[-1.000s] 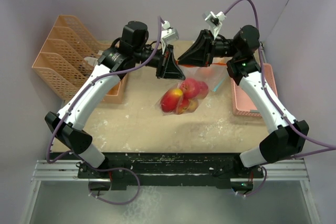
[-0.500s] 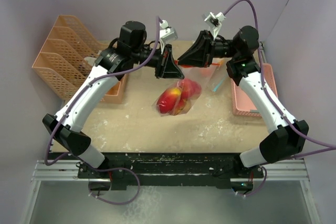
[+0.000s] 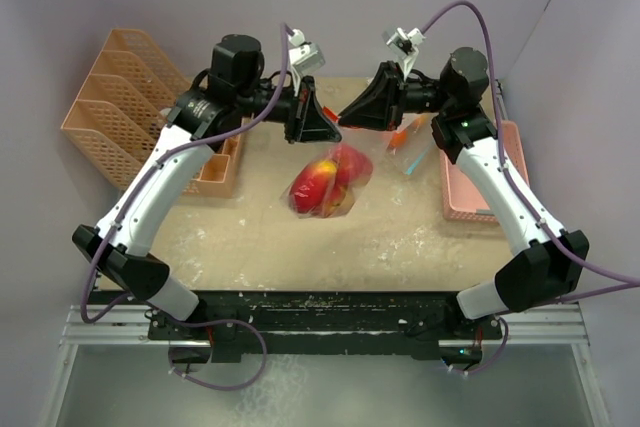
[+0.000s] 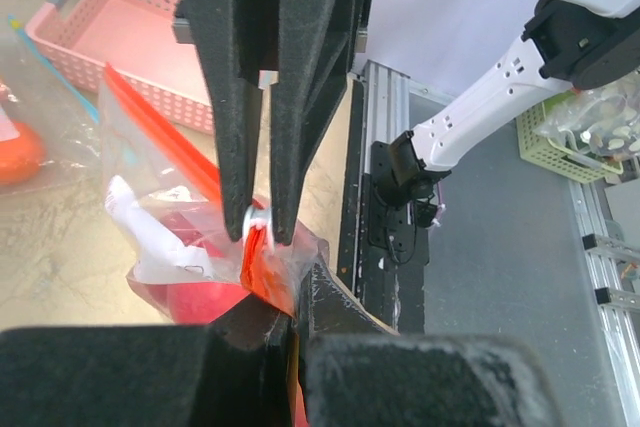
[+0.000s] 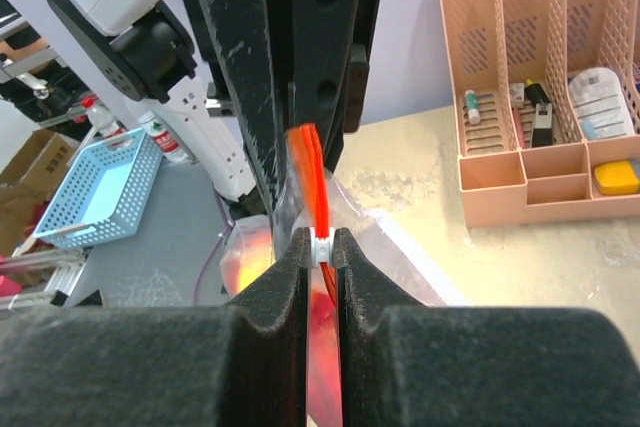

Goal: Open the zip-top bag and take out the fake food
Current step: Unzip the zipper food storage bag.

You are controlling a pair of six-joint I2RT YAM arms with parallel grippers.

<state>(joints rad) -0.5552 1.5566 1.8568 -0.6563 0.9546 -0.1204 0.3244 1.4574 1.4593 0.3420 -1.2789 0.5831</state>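
Against one second earlier: the left arm had shifted slightly left, and the zip-top bag (image 3: pixel 350 162) moved left with it. The fake food (image 3: pixel 314 185) stayed inside, bunched at the bag's bottom below the grippers, mid-table (image 3: pixel 250 237).

Left gripper (image 3: pixel 326 133) was clamped fully on the bag's red zip strip (image 4: pixel 165 137). Right gripper (image 3: pixel 346 117) was pinched narrow on the white slider (image 5: pixel 320 244).

The top view hid both pinch points. The left wrist view showed the strip caught between its fingers. The right wrist view showed the slider between its pads. Whether the bag cleared the table could not be told.
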